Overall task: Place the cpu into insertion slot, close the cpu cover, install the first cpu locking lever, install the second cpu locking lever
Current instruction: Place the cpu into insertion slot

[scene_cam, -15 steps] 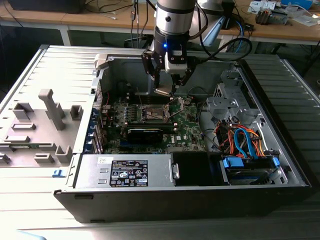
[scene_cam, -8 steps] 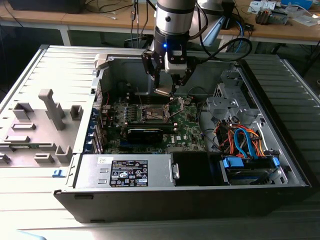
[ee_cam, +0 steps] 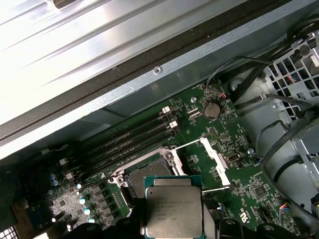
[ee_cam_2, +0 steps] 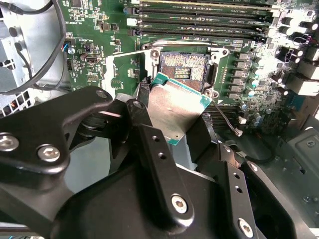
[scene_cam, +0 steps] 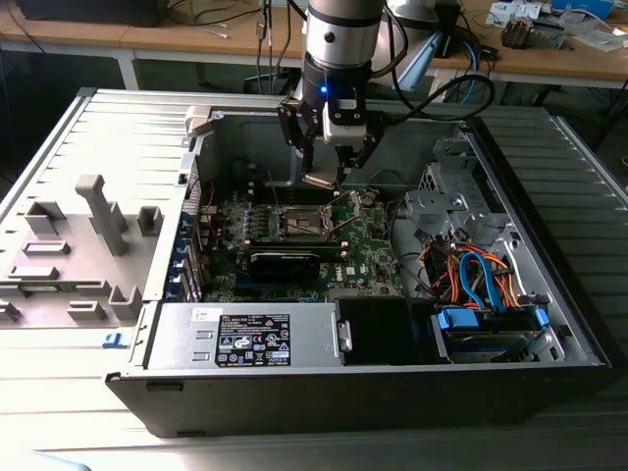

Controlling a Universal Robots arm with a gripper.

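My gripper (scene_cam: 322,175) hangs inside the open computer case, shut on the cpu (scene_cam: 320,181), a flat silver-topped chip with a green edge. In both wrist views the cpu (ee_cam_2: 174,107) (ee_cam: 172,206) sits between the black fingers (ee_cam_2: 149,134), held a little above the green board. The insertion slot (ee_cam_2: 183,64) (ee_cam: 142,172) is a square socket with a dark centre just beyond the chip, which hides part of it in the first wrist view. The cpu cover (ee_cam: 212,162) (ee_cam_2: 124,69) stands swung open at the side of the socket.
Long black memory slots (ee_cam_2: 199,22) (ee_cam: 124,142) run beside the socket. A black card (scene_cam: 285,263), a grey power supply (scene_cam: 245,339), and orange and blue cables (scene_cam: 476,280) by the drive cage lie within the case walls. A grey fixture tray (scene_cam: 78,245) sits at the exterior view's left.
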